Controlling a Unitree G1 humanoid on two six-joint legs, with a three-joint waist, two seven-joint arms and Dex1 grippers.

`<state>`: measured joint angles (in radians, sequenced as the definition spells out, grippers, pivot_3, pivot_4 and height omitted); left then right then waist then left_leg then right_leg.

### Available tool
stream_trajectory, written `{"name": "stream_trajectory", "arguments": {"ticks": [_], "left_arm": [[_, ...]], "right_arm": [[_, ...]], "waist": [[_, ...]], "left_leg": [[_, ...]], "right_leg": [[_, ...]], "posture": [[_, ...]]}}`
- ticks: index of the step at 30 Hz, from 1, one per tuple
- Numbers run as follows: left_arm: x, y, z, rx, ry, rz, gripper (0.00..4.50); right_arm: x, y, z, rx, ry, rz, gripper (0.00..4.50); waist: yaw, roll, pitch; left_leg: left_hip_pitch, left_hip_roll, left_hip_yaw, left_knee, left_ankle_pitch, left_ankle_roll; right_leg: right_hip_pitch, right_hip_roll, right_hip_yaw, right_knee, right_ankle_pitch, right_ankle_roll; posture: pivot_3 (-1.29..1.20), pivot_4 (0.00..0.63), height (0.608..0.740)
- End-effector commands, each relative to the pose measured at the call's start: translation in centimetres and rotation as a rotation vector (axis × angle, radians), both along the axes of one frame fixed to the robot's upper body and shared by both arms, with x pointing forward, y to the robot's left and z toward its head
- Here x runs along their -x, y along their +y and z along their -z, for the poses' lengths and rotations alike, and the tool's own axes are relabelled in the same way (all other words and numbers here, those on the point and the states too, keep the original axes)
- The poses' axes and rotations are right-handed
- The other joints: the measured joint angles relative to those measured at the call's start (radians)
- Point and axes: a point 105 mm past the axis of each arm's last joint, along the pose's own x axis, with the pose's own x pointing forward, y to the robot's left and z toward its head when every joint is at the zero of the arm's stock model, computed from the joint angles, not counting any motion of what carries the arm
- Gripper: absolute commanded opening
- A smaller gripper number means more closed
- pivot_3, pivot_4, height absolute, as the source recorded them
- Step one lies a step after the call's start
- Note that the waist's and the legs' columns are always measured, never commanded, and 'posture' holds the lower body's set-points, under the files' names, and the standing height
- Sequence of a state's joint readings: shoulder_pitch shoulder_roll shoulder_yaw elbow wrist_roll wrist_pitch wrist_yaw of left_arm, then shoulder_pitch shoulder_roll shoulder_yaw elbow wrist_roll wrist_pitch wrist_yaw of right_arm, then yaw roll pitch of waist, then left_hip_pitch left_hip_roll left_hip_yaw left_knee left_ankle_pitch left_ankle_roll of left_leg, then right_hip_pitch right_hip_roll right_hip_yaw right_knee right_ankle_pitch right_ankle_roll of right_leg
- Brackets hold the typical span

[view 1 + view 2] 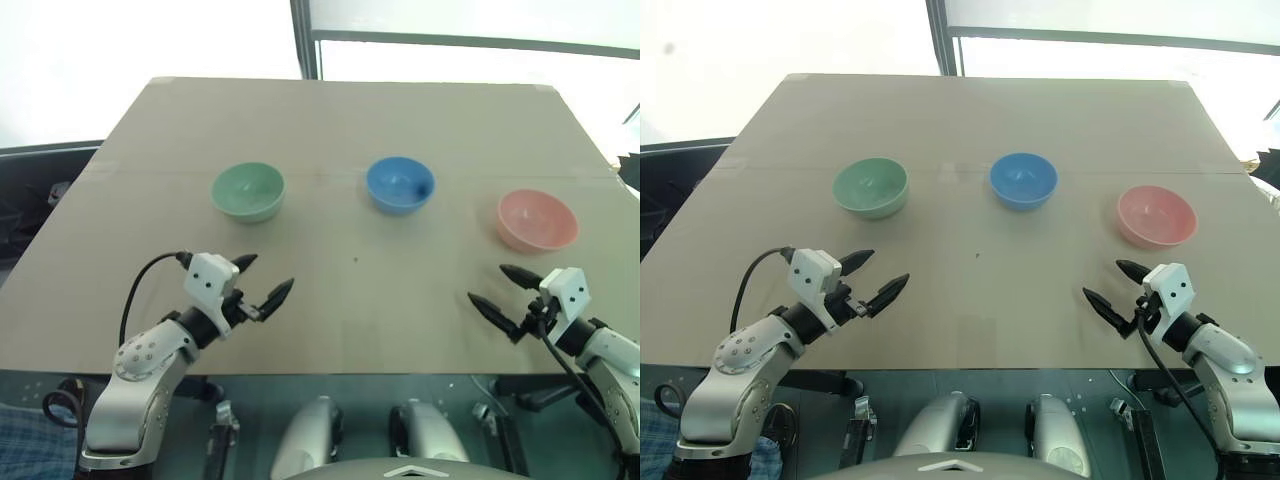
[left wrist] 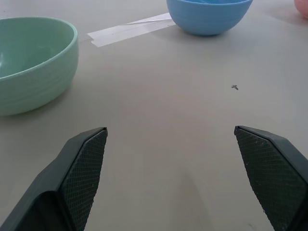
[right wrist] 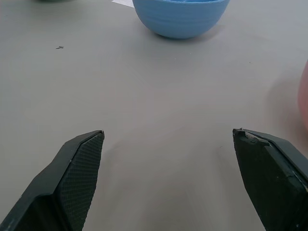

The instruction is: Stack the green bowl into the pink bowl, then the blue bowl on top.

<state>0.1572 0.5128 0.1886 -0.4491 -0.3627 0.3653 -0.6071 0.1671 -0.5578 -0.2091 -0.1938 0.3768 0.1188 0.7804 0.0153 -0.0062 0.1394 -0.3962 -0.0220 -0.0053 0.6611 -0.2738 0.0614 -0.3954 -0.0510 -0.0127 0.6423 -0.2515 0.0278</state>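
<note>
Left eye view looks down on a flat, tan cardboard-covered table point(image 1: 330, 130) with three small, round, glossy bowls set in a row across its middle, all upright, empty and well apart from one another. The pale mint-green bowl point(image 1: 248, 191) stands toward the table's left edge, the bright medium-blue bowl point(image 1: 400, 184) sits at the centre of the row, and the salmon-pink bowl point(image 1: 537, 220) rests near the right edge, a little closer to the front edge than the other two. Nothing is stacked yet.

Near the front left corner, the left gripper point(image 1: 264, 279) hovers over bare table between the green bowl and the front edge, angled toward the middle of the table. Its two black fingers point(image 2: 84, 171) are spread wide apart with nothing between them but the tabletop. From the left wrist view, the green bowl lies just ahead to one side and the blue bowl farther off, with a strip of pale tape point(image 2: 130, 31) on the table surface between them.

Near the front right corner, the right gripper point(image 1: 497, 288) hangs just in front of the pink bowl without touching it, also turned inward. Its fingers point(image 3: 77, 173) likewise stand fully apart and hold nothing. A small dark speck point(image 1: 356, 260) marks the table near its centre.
</note>
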Motion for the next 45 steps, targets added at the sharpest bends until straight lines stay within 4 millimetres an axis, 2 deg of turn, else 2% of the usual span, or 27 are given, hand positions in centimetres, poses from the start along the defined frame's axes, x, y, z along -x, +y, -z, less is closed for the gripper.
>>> {"name": "stream_trajectory", "arguments": {"ticks": [1, 23, 26, 34, 40, 45], "left_arm": [[0.0, -0.4, -1.6, 0.006, -0.065, 0.023, 4.5], [-0.8, -0.9, -1.9, 0.036, -0.083, 0.028, 4.5], [-0.8, -1.6, -2.3, 0.051, -0.098, 0.062, 4.5], [0.2, -5.0, -4.2, 0.143, -0.124, 0.256, 4.5], [1.2, -6.6, -5.6, 0.17, -0.124, 0.389, 4.5], [1.9, -7.5, -6.7, 0.144, -0.138, 0.488, 4.5]], "right_arm": [[-0.2, -0.3, -1.3, 0.002, -0.055, -0.003, 4.48], [-0.9, -0.8, -1.7, 0.014, -0.08, 0.002, 4.48], [-1.3, -1.0, -2.4, 0.028, -0.099, 0.012, 4.48], [-2.7, -3.3, -3.3, 0.104, -0.127, 0.065, 4.48], [-4.2, -5.2, -4.2, 0.183, -0.158, 0.136, 4.48], [-5.8, -6.0, -4.1, 0.278, -0.146, 0.162, 4.48]], "waist": [[0.0, 0.0, 0.0], [0.0, 0.0, 0.0], [0.0, 0.0, 0.0], [0.0, 0.0, 0.0], [-0.001, 0.0, 0.0], [-0.001, 0.001, 0.0]], "left_leg": [[0.0, 0.0, 0.0, 0.0, 0.0, 0.0], [0.0, 0.0, 0.0, 0.001, 0.0, 0.0], [0.0, 0.0, 0.0, 0.002, 0.0, 0.0], [0.0, 0.0, 0.0, 0.003, 0.0, -0.001], [0.0, 0.0, 0.0, 0.004, 0.001, -0.001], [0.0, 0.0, 0.0, 0.006, 0.002, -0.002]], "right_leg": [[0.0, 0.0, 0.0, 0.0, 0.0, 0.0], [0.001, 0.0, 0.0, 0.0, 0.0, 0.0], [0.001, 0.0, 0.0, 0.001, 0.0, 0.0], [0.001, 0.0, 0.0, 0.001, 0.0, 0.0], [0.001, 0.001, 0.0, 0.002, 0.0, 0.0], [0.002, 0.001, 0.0, 0.003, 0.0, 0.0]], "posture": [[0.0, 0.15, 0.74], [0.0, 0.15, 0.74], [0.0, 0.15, 0.74], [0.0, 0.15, 0.74], [0.0, 0.15, 0.74], [0.0, 0.15, 0.74]]}}
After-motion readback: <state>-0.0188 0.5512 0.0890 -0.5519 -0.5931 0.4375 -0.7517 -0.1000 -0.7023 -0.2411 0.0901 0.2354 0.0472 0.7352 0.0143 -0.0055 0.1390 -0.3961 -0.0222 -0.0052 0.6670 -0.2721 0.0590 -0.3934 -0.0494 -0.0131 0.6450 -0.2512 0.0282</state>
